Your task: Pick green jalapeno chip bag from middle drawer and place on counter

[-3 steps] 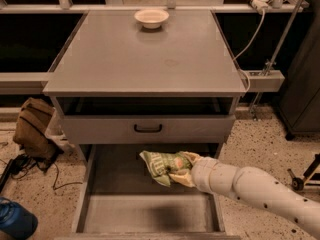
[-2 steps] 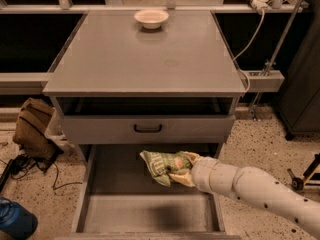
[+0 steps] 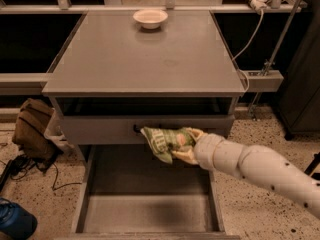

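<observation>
The green jalapeno chip bag [image 3: 163,141] is crinkled and held in the air by my gripper [image 3: 186,145], which is shut on its right side. It hangs above the open middle drawer [image 3: 145,211], in front of the grey drawer front [image 3: 95,130] with a black handle. My white arm [image 3: 255,166] reaches in from the lower right. The grey counter [image 3: 145,56] lies above and behind the bag.
A white bowl [image 3: 150,18] stands at the counter's far edge. A brown bag [image 3: 34,126] lies on the floor at left and a blue object [image 3: 15,221] at bottom left. Cables and a pole [image 3: 270,49] stand at right.
My gripper has lifted the chip bag up from the drawer to the height of the drawer front above it.
</observation>
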You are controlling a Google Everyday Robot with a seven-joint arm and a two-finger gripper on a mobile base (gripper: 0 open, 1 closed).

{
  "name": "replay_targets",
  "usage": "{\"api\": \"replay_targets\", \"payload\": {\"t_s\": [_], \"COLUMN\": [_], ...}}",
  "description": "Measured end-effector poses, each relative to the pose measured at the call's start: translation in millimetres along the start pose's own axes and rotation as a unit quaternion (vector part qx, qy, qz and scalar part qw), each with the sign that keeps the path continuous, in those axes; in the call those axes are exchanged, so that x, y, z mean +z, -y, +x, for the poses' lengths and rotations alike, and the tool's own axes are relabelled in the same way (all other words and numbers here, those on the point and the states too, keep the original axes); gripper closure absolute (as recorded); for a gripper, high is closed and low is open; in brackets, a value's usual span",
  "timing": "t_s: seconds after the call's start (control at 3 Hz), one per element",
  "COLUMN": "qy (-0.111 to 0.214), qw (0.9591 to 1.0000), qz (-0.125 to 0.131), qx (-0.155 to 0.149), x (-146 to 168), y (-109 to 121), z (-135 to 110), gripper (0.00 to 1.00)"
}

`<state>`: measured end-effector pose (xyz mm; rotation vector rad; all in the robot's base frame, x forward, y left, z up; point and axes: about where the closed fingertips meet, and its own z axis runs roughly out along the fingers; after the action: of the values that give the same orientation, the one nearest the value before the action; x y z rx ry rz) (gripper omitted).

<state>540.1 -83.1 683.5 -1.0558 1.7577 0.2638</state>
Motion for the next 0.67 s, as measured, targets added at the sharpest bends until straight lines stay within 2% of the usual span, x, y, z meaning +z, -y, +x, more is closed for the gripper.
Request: {"api": "replay_targets", "payload": {"t_s": [0.33,0.67], "qy": [0.030,0.041], "qw": [0.9974,0.9933], "qz": [0.046,0.070], "qx": [-0.046,-0.082], "x": [-22.6,-36.5], "y": [54.8,81.5], "z": [-74.8,-115.5], "gripper": [1.00,1.00]}}
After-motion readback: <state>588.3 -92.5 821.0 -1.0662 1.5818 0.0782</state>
